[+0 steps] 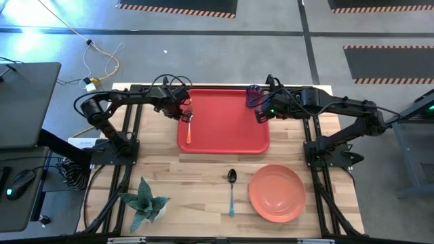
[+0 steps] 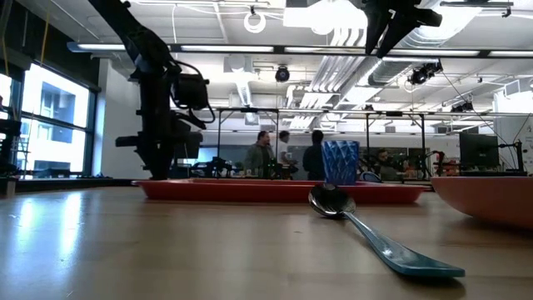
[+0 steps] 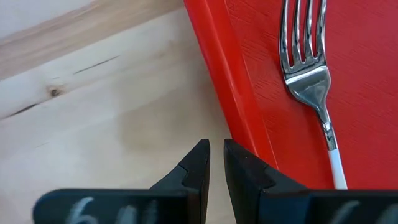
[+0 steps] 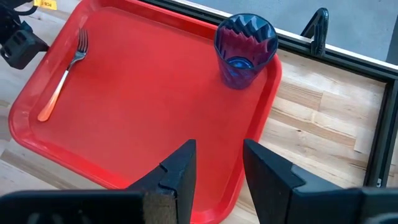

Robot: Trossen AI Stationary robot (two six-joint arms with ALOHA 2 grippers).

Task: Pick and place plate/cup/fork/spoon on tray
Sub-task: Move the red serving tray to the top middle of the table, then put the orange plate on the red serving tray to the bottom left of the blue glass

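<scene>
The red tray [image 1: 224, 139] lies at the table's far middle. The orange-handled fork [image 1: 188, 125] lies flat on the tray's left part, tines toward the far edge; it also shows in the left wrist view [image 3: 305, 68]. The dark blue cup [image 4: 244, 50] stands upright in the tray's far right corner. The blue-handled spoon [image 1: 231, 190] and the pink plate [image 1: 276, 193] lie on the table near the front edge. My left gripper [image 3: 216, 152] hangs over the tray's left rim, empty, with only a narrow gap. My right gripper [image 4: 219, 155] is open and empty over the tray's right side, near the cup.
A small green plant figure [image 1: 144, 203] stands at the table's front left. Black frame rails [image 1: 319, 156] run along both sides of the table. Bare wood [image 1: 196, 176] lies between the tray and the spoon. People stand in the room behind [image 2: 283, 154].
</scene>
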